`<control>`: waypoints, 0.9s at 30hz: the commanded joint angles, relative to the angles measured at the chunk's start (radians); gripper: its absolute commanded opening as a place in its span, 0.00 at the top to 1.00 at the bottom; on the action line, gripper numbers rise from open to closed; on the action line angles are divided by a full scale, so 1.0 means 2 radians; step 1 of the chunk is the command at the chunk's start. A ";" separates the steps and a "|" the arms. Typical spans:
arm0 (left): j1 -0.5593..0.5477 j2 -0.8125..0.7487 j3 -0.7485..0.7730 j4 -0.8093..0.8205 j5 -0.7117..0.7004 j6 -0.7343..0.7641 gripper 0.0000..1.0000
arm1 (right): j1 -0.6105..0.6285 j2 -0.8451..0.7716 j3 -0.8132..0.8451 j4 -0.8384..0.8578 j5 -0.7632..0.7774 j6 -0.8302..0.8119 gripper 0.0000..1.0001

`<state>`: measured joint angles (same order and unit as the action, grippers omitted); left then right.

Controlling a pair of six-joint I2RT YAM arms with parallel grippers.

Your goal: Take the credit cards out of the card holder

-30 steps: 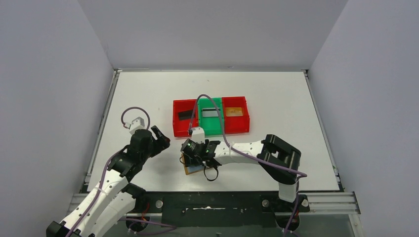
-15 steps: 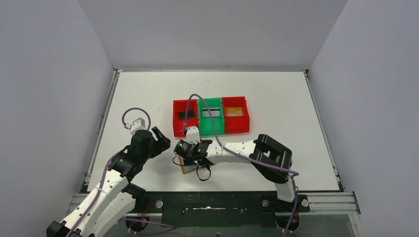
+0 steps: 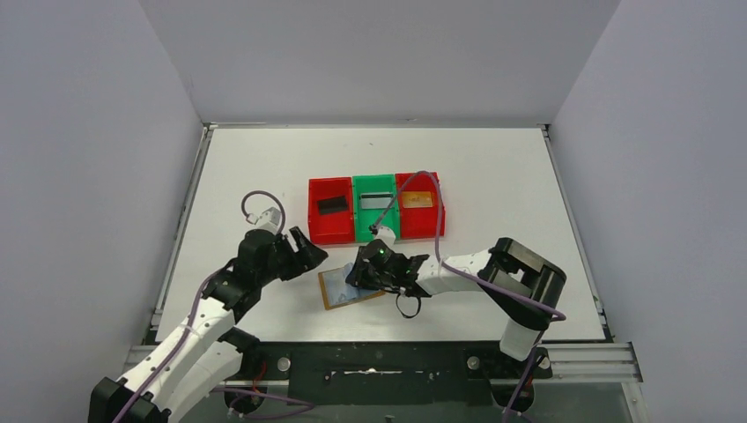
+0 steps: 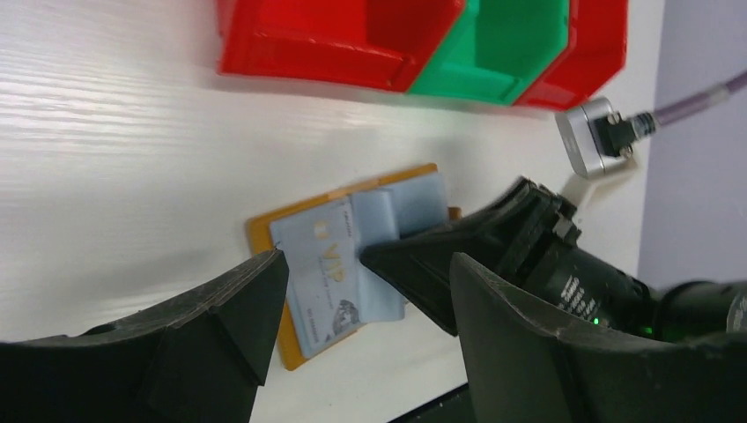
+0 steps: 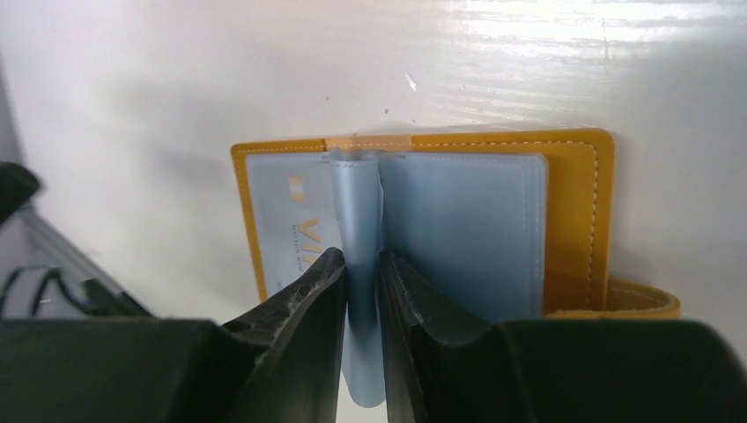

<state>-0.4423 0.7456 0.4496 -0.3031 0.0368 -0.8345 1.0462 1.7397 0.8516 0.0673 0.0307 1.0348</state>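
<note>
Card holder (image 3: 336,289) on table (image 3: 264,172), bins (image 3: 376,232) behind, L claw (image 3: 309,253) left.

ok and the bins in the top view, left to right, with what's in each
left red bin with a black card → green bin with a pale card → right red bin with an orange card

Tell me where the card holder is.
Top view: the card holder lies open at centre, in front of the red and green bins, under the right gripper.
</note>
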 commanded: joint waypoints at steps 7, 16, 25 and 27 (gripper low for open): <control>0.003 0.131 -0.032 0.191 0.184 -0.035 0.33 | -0.033 0.003 -0.134 0.278 -0.090 0.116 0.78; -0.005 0.217 -0.052 0.277 0.214 -0.082 0.41 | -0.044 0.013 -0.167 0.332 -0.091 0.142 0.78; -0.013 0.278 -0.079 0.322 0.196 -0.093 0.59 | -0.046 0.019 -0.172 0.351 -0.098 0.147 0.76; -0.014 0.284 -0.082 0.323 0.190 -0.092 0.72 | -0.045 0.018 -0.175 0.356 -0.098 0.148 0.75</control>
<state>-0.4622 1.2835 0.2947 0.2611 0.4335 -1.0210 0.9615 1.7672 0.5140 0.7261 -0.1638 1.3251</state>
